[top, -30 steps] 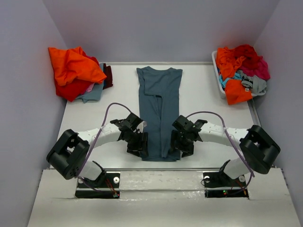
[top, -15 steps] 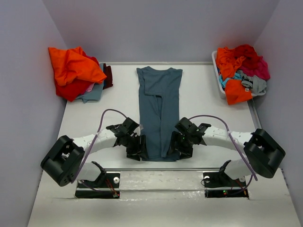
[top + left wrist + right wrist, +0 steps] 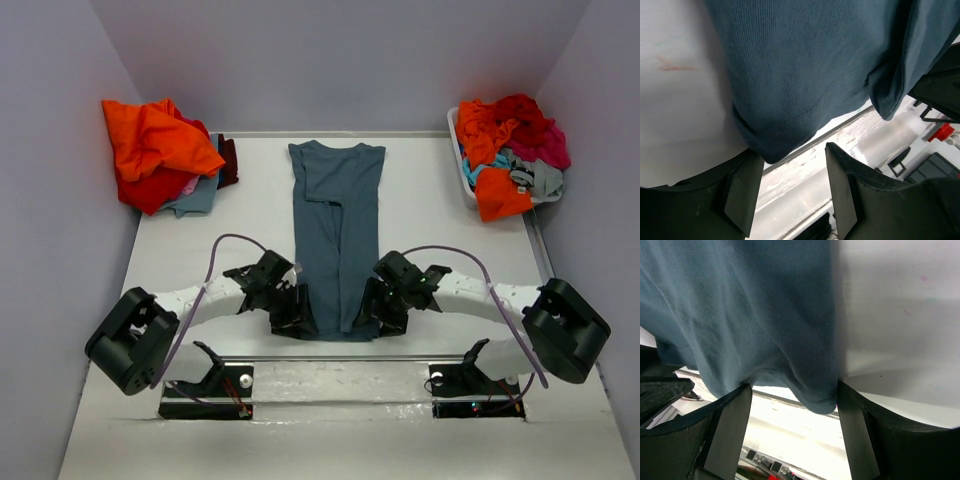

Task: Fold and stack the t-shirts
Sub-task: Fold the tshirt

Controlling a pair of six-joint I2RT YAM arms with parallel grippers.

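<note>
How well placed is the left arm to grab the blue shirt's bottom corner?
Probably yes: the left tool stands open at the near corner of the blue shirt, with nothing in between.

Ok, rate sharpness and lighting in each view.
Top external: sharp, evenly lit, the slate-blue t-shirt clear. Left wrist: weave crisp, gripper fingers dark and underexposed. Right wrist: cloth softer, dark shadow on the table, glare under the hem.

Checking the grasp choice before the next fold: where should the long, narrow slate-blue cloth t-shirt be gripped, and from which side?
At its two near hem corners, one per arm, from the near edge of the white table. The slate-blue t-shirt lies flat as a strip, hem toward the arms; the left gripper and right gripper flank those corners, jaws open.
</note>
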